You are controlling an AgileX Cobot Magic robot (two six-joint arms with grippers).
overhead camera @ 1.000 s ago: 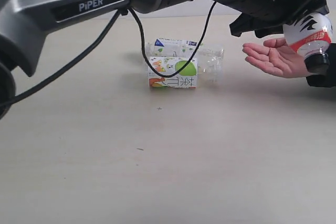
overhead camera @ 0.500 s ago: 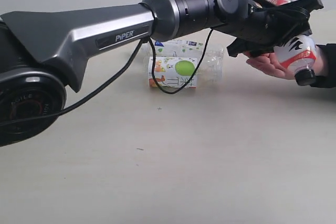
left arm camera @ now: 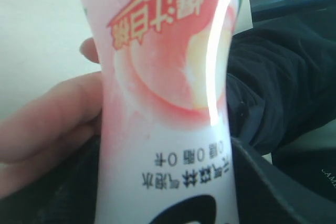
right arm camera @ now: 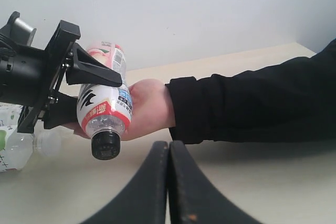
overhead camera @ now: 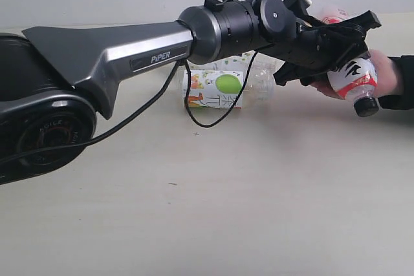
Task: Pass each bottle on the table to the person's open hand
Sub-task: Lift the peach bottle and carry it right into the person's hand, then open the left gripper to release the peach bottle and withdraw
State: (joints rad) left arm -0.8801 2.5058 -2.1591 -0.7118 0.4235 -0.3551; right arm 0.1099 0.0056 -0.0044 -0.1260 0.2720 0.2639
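Observation:
My left gripper (overhead camera: 336,48) is shut on a bottle (overhead camera: 352,77) with a red and white label and a black cap, held tilted with the cap pointing down. The bottle rests against the palm of the person's hand (overhead camera: 387,75), which has a black sleeve. In the left wrist view the bottle (left arm camera: 168,103) fills the frame, with the hand's fingers (left arm camera: 47,124) beside it. The right wrist view shows the bottle (right arm camera: 105,108), the hand (right arm camera: 149,106) and my right gripper (right arm camera: 169,148), shut and empty. A green-fruit bottle (overhead camera: 217,90) lies on the table (overhead camera: 226,198).
Another clear bottle (overhead camera: 228,63) lies behind the green-fruit one, mostly hidden by my left arm (overhead camera: 129,56). A black cable (overhead camera: 207,117) hangs from that arm down to the lying bottles. The person's sleeved forearm (right arm camera: 252,98) reaches in from the right.
My left arm has swung down and brought the red-labelled bottle from above the open palm into the hand. The bottles on the table have not moved.

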